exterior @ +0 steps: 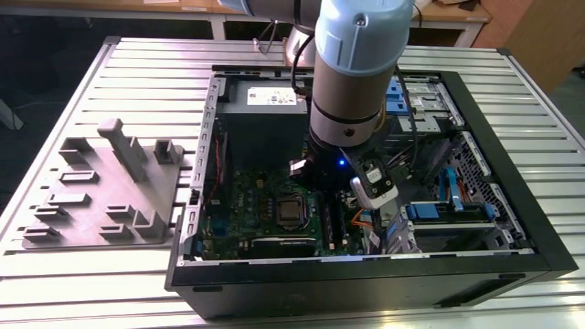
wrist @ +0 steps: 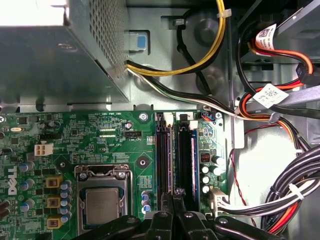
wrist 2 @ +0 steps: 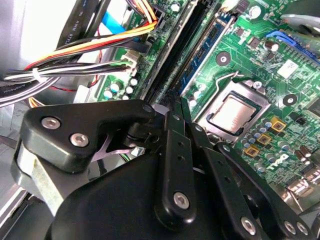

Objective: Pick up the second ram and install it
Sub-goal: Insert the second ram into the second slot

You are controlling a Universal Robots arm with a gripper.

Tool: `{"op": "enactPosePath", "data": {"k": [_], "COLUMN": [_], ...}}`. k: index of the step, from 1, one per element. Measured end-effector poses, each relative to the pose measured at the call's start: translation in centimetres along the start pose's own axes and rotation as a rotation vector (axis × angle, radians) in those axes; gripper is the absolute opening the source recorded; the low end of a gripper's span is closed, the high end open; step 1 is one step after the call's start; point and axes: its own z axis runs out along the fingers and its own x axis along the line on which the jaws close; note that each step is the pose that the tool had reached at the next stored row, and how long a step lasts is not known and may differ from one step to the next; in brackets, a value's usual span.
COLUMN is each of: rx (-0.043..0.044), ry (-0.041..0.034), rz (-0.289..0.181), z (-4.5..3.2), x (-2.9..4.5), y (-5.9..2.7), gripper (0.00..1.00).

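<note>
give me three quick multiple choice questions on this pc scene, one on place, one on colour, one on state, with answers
1. Where is the claw?
A over a grey tray
B at the memory slots
C above bare table

2. What colour is the cable arching beside the power supply in the first wrist view?
A yellow
B purple
C pink

3. How is the processor?
A under a fan cooler
B bare, no cooler on it
C missing from its socket

Answers: B, the claw sits right at the slots' end; A, the arching cable is plainly yellow; B, the processor's metal lid is in open sight.
</note>
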Motion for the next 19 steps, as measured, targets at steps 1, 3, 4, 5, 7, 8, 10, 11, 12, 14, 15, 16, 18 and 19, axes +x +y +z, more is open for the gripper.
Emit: {"op": "enactPosePath", "data": {"k": [1, 3, 4, 5, 7, 8, 10, 11, 12, 14, 15, 16, 18, 19], "rx": [0.0, 0.0, 0.0, -0.0002, -0.0005, -0.0007, -0.0009, -0.001, -0.0012, -0.0014, -0.0014, -0.0014, -0.0014, -0.0015], "ry": [0.0, 0.0, 0.0, 0.0, 0.0002, 0.0003, 0.0003, 0.0003, 0.0002, 0.0002, 0.0002, 0.0002, 0.0002, 0.0002], "rz": [0.0, 0.0, 0.0, 0.0, 0.0, 0.0, 0.0, 0.0, 0.0, 0.0, 0.0, 0.0, 0.0, 0.0], "z": [0.0, 0.01, 0.01, 0.04, 0.15, 0.19, 0.29, 0.31, 0.32, 0.34, 0.37, 0.4, 0.4, 0.4], "x": [0.0, 0.0, 0.0, 0.0, 0.01, 0.01, 0.01, 0.01, 0.01, 0.02, 0.02, 0.02, 0.02, 0.02], "y": [0.0, 0.0, 0.0, 0.0, -0.02, -0.03, -0.03, -0.03, -0.03, -0.03, -0.03, -0.03, -0.03, -0.03], "gripper": [0.08, 0.08, 0.08, 0.08, 0.08, 0.08, 0.08, 0.08, 0.08, 0.08, 0.08, 0.08, 0.08, 0.08]}}
